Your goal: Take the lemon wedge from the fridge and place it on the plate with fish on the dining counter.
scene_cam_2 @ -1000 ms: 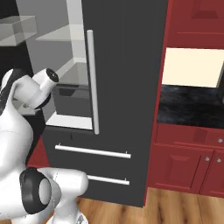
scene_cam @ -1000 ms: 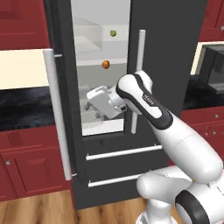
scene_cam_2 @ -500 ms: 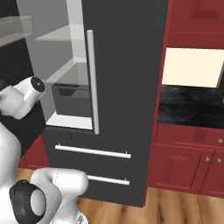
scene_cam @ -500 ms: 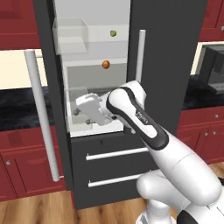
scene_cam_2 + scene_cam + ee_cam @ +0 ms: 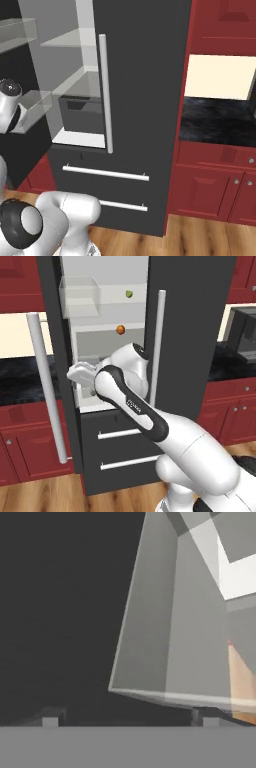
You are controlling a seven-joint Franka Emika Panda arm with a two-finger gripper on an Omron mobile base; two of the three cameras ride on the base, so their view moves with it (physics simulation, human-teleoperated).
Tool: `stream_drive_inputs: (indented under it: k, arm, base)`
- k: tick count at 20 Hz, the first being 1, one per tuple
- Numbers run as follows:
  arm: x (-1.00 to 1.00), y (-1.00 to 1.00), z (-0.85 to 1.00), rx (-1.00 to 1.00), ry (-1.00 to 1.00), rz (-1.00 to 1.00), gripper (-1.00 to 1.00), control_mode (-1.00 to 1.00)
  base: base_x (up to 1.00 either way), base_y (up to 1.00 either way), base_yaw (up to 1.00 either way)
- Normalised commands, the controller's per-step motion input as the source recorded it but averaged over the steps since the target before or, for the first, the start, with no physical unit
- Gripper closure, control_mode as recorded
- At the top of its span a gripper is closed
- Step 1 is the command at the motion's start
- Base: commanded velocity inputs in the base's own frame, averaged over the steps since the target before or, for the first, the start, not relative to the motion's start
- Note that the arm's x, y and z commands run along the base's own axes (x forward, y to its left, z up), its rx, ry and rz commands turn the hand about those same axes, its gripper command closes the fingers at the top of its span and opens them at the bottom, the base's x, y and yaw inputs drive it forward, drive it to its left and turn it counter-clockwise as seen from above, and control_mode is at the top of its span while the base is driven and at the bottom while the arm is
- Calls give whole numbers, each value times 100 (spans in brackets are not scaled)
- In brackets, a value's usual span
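Left base view: open, empty tool [image 5: 80,376] by the fridge's open left door, well below the lemon wedge [image 5: 129,293]

Tall dark grey fridge [image 5: 145,100]: left door swung open, right door shut with long silver bar handle [image 5: 105,95]. White interior with clear glass shelves [image 5: 70,40]. Two lower drawers [image 5: 107,187] with silver bars. Red wall cabinets [image 5: 220,190] right of fridge, black marbled desk top [image 5: 217,122]. Wooden floor [image 5: 200,240].

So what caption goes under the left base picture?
Robot arm with open gripper reaching to the fridge's open left door, below the shelf holding the lemon wedge.
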Motion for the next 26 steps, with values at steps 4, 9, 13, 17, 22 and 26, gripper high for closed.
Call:
stream_drive_inputs:
  k: [4, 9, 13, 17, 22, 26]
  arm:
    - [38, 65, 7, -18, 10, -22, -100, -100]
    - [-69, -96, 68, -2, 0, -4, -100, -100]
    - [-60, -100, 86, -20, -5, 0, -100, -100]
    - [-37, -100, 46, -43, -15, 0, -100, -100]
    - [-3, -100, -6, -49, -30, -1, -100, -100]
    - [0, -100, -11, -36, -23, -4, -100, -100]
  base:
    - [0, 0, 0]
    - [0, 0, 0]
    - [0, 0, 0]
    - [0, 0, 0]
    - [0, 0, 0]
    - [0, 0, 0]
